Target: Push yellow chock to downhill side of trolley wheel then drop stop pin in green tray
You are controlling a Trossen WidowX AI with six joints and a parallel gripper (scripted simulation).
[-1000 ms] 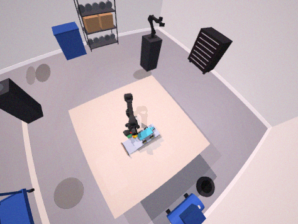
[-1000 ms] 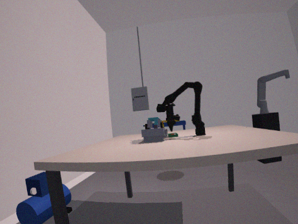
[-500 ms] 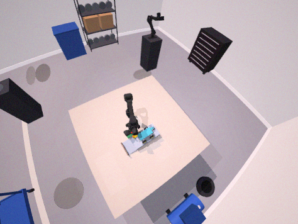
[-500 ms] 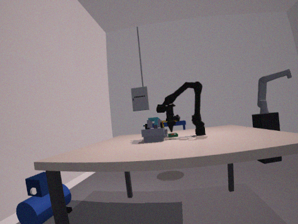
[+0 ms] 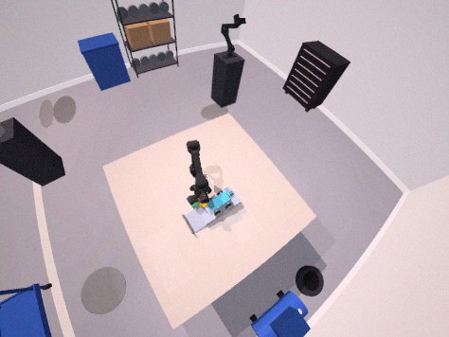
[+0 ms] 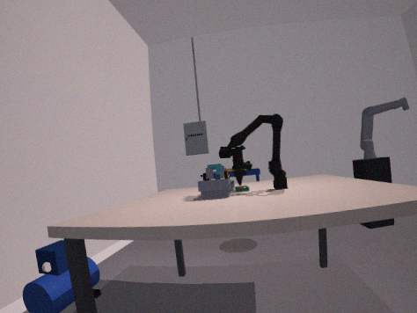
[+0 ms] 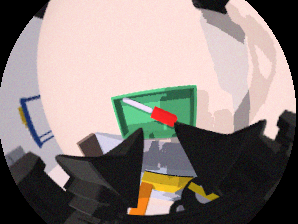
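Observation:
My gripper (image 7: 158, 128) (image 6: 239, 183) is open and empty above the green tray (image 7: 155, 92) (image 6: 245, 189) (image 5: 194, 205). The stop pin (image 7: 164, 116) lies slanted in the tray, its red head near the right fingertip in the wrist view and its pale shaft toward the far left corner. The turquoise trolley (image 5: 220, 201) (image 6: 215, 168) stands on the ramp (image 5: 196, 221) (image 6: 214, 187) (image 7: 170, 159). The yellow chock (image 7: 167, 181) (image 5: 204, 205), with its orange handle, is by a dark wheel at the wrist view's lower edge. The fingers partly hide that area; contact with the wheel cannot be told.
The ramp and trolley are right beside the gripper and tray. The pale table top (image 5: 156, 185) (image 6: 308, 193) carries them and the arm's base (image 6: 280, 181). Shelves, cabinets and a blue compressor (image 5: 284, 319) (image 6: 59, 283) stand off the table.

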